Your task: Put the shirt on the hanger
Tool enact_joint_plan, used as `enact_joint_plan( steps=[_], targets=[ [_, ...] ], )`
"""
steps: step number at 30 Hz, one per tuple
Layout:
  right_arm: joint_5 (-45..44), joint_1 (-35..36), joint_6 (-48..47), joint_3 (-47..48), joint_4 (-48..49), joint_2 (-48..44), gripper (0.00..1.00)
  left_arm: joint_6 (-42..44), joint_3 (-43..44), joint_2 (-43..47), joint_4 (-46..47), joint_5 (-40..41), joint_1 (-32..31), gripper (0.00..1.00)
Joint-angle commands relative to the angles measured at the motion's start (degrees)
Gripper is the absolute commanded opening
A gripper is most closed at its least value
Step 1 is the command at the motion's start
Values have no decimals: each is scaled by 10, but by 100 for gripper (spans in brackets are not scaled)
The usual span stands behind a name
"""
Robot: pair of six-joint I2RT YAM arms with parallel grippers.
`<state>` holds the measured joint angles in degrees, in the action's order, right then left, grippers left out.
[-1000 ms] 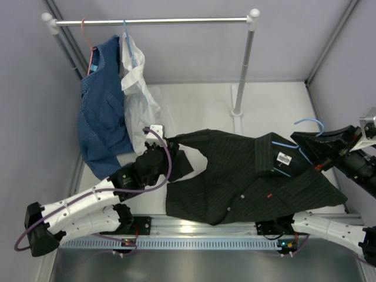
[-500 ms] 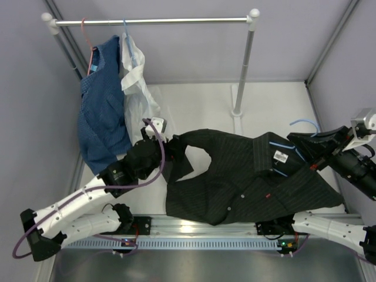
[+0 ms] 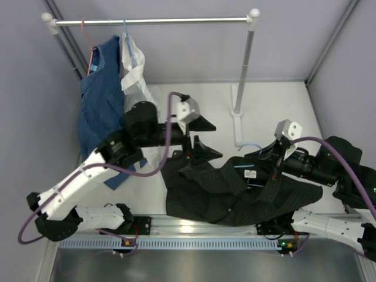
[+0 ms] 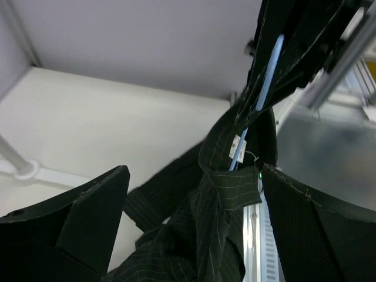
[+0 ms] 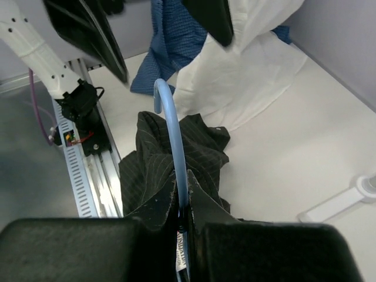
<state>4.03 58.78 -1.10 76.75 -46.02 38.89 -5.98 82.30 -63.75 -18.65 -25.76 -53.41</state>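
White table (image 3: 202,100), hanger (image 3: 251,145) hook pointing left

setting: robot lab | cues: plain enclosure walls (image 3: 188,53), clothes rail (image 3: 153,21) (benchtop)

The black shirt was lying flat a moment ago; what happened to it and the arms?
The right gripper, shut on the hanger at the collar, swung left and downward, so the shirt bunched up. The left gripper left the shirt's left edge, rose, and now stands open above it. The blue garment and white shirt on the rail stayed put.
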Motion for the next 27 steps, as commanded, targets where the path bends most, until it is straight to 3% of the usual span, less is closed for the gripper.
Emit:
enact_joint_plan(
  steps=[1,8,14,16,18,22,24,25,27],
  targets=[
    [51,10,-8,-14,102,-6,0,72,4,-73,-89,-155,-3,97],
    [79,10,-15,-70,179,-33,0,82,-14,-118,-89,-263,-8,82],
    [49,10,-17,-88,190,-27,0,74,-31,-122,-68,-307,-17,78],
    [38,10,-12,-93,207,-28,0,67,-39,-122,-60,-290,-20,62],
    [16,10,-4,-103,222,-29,0,62,-44,-120,-53,-265,-21,53],
    [-30,10,7,-120,260,-46,0,62,-57,-112,-36,-243,-21,47],
    [-59,10,25,-131,279,-52,0,62,-59,-107,-32,-220,-21,33],
    [-61,10,26,-135,282,-59,0,62,-62,-101,-31,-208,-21,21],
    [-60,10,29,-143,288,-63,0,43,-65,-93,-24,-178,-21,16]
  ],
)
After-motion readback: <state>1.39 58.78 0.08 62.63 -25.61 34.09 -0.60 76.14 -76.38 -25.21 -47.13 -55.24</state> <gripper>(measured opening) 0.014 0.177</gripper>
